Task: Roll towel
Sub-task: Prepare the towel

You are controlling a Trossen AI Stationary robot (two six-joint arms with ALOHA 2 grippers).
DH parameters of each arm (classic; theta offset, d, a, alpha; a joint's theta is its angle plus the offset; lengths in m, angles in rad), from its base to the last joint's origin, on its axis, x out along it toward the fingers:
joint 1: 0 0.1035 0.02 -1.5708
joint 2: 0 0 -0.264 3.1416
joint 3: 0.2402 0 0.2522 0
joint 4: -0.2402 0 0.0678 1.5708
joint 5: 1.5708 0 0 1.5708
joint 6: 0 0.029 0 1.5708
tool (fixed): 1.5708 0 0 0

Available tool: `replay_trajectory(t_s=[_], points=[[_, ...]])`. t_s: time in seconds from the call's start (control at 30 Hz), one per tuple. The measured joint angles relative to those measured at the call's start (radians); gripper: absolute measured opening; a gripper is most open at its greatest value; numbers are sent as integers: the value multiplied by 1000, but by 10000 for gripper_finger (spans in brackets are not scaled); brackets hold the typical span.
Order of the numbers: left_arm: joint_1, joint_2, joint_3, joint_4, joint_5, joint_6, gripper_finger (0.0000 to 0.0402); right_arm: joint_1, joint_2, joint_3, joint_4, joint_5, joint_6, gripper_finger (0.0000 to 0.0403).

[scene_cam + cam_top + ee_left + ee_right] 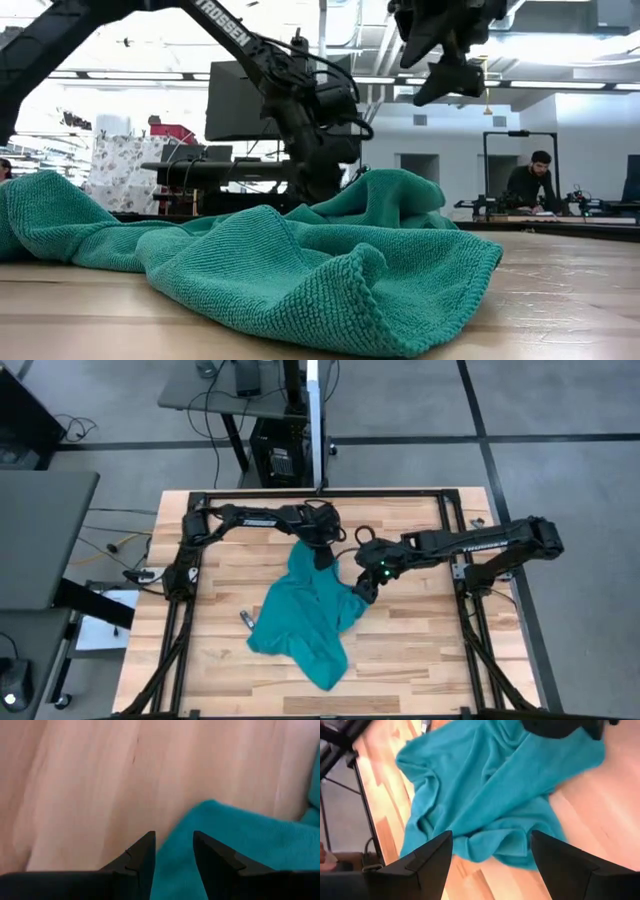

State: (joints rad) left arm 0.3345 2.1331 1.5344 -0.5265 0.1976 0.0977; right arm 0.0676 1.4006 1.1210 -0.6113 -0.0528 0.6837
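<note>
The table point(420, 660) is pale wooden planks inside a dark metal frame. On its middle lies the towel point(305, 615), a teal, nubbly soft cloth, crumpled into an uneven heap with rounded folds and 1 flap toward the near edge. The left tool point(174, 851) sits low at the towel's far edge, its 2 dark wedge fingers slightly parted with teal cloth between them; whether they pinch it cannot be told. The right tool point(492, 852) hovers above the heap, fingers spread wide, released. A small dark object point(245, 620) beside the towel is too tiny to identify.
</note>
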Motion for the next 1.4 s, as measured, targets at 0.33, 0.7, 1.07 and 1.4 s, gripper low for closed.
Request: replay_trajectory(t_s=[0.33,0.7,1.07,1.4], points=[[-44,19,17,-39,-1,78,175,31,13,-1,-33,32,25,260],[-45,21,84,-61,80,60,211,31,13,0,-71,53,26,260],[-35,11,111,-67,78,-56,206,30,13,0,-79,56,19,260],[-76,11,70,-73,75,-77,205,30,13,0,-111,56,15,260]])
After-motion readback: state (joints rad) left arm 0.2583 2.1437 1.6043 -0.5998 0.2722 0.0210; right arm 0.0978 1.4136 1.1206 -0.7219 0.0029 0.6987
